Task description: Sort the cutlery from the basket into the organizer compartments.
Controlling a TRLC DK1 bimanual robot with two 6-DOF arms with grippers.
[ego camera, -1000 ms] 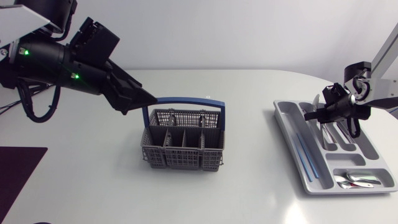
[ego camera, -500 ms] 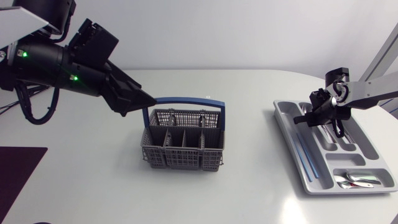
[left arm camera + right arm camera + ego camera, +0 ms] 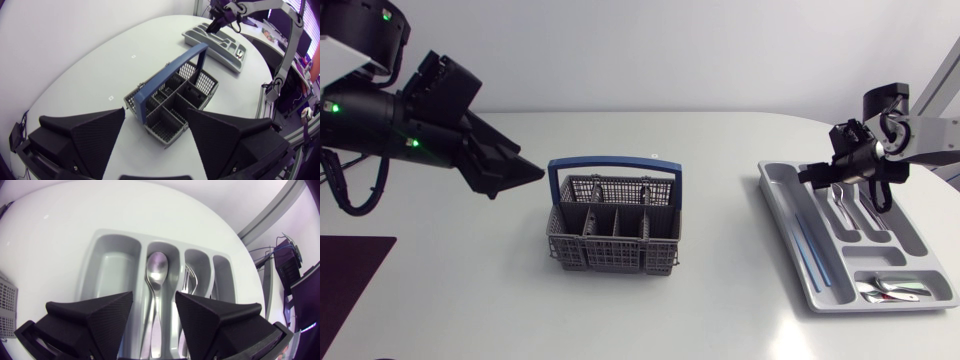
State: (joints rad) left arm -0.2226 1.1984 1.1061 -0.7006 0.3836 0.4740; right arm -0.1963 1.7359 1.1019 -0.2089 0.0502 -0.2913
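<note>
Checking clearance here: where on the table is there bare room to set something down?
Bare table between basket and organizer, and along the near edge in front of the basket. Crowded at the organizer: the right gripper hangs over its spoon.

Black wedge-fingered pincer (image 3: 154,301) hangs over a grey plastic cutlery organizer (image 3: 112,262) on the white counter (image 3: 60,230), fingers wide apart. Btwn and just ahead of them: a silver metal spoon (image 3: 155,277), lying lengthwise in its compt, bowl pointing away from the pincer. Neighbouring compt, ahead of one finger, holds more silver cutlery (image 3: 189,280), type unclear. Corner of a grey mesh basket (image 3: 6,302) shows beside the other finger, well apart from the organizer.
</note>
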